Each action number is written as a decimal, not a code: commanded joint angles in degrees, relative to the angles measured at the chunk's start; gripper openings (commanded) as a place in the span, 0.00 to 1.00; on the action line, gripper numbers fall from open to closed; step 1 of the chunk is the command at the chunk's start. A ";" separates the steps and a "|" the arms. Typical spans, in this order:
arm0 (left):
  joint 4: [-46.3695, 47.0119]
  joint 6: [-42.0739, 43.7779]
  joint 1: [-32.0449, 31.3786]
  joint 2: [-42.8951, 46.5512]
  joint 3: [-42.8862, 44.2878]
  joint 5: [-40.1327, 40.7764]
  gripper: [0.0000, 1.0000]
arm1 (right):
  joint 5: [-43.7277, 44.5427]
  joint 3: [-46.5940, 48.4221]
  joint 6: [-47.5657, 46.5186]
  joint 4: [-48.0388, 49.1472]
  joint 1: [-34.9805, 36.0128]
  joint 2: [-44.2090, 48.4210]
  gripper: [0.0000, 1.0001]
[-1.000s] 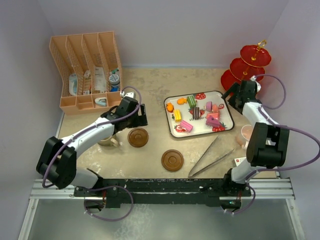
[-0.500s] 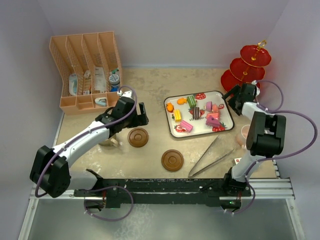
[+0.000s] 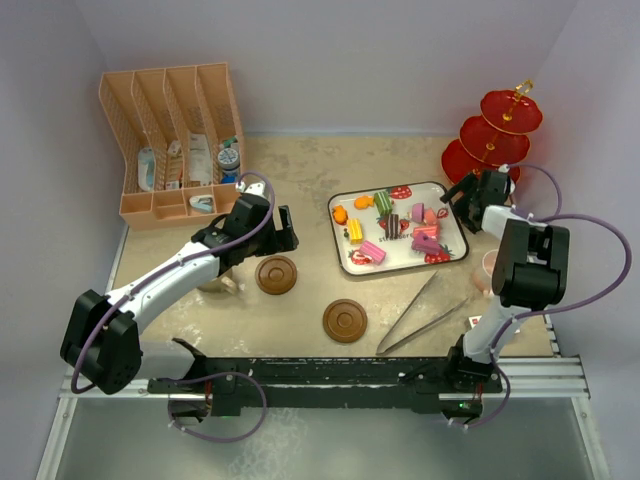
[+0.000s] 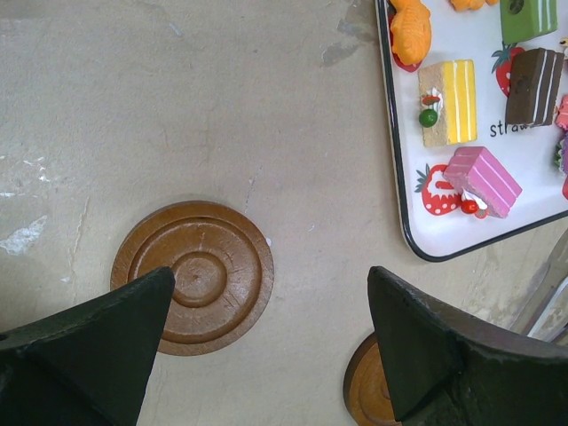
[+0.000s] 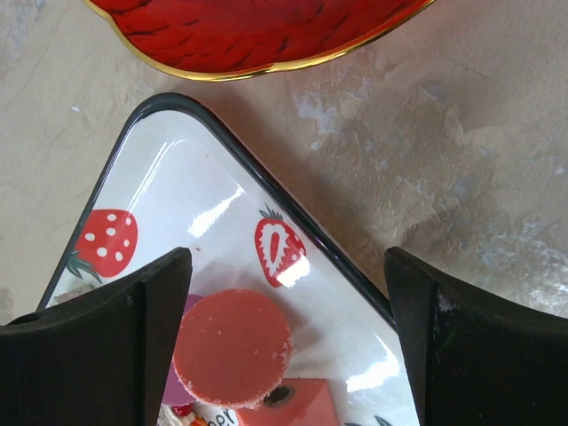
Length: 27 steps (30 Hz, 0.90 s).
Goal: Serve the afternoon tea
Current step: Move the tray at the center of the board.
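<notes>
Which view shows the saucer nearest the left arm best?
Left wrist: the saucer sits large, its rings clear, only its lower left edge covered. Top external shows it whole but small; right wrist misses it.

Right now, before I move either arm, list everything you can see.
rack: 1, peach, far left
toiletries: several, mixed colours, in the rack
stand: 1, red, three tiers, far right
tray: 1, white with black rim, centre right
toy cakes: several, mixed colours, on the tray
saucers: 2, brown, centre, nothing on them
tongs: 1, metal, near side, right of the saucers
tan mug: 1, left, partly hidden
pink mug: 1, right, partly hidden
left arm: jaws open, near the left saucer
right arm: jaws open, above the tray corner by the stand
</notes>
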<state>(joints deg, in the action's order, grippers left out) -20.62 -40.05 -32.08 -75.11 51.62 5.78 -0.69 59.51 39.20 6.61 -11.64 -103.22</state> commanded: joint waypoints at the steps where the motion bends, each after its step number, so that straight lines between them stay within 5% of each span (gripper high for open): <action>1: 1.60 -0.95 -0.36 0.17 -0.23 -0.23 0.87 | -2.96 0.52 0.58 0.78 0.16 -1.19 0.91; 11: 0.71 -1.46 -0.36 1.45 -0.52 1.16 0.87 | -11.24 -3.11 6.23 4.71 1.08 -0.87 0.89; 27: -0.27 -3.56 -0.36 3.42 -4.01 4.90 0.87 | -12.42 -1.65 12.51 6.88 15.39 -4.06 0.89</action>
<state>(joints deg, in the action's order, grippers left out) -20.88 -42.44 -32.08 -74.04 48.86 8.10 -11.68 56.73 49.60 16.10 1.98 -105.97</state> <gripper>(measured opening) 0.873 0.889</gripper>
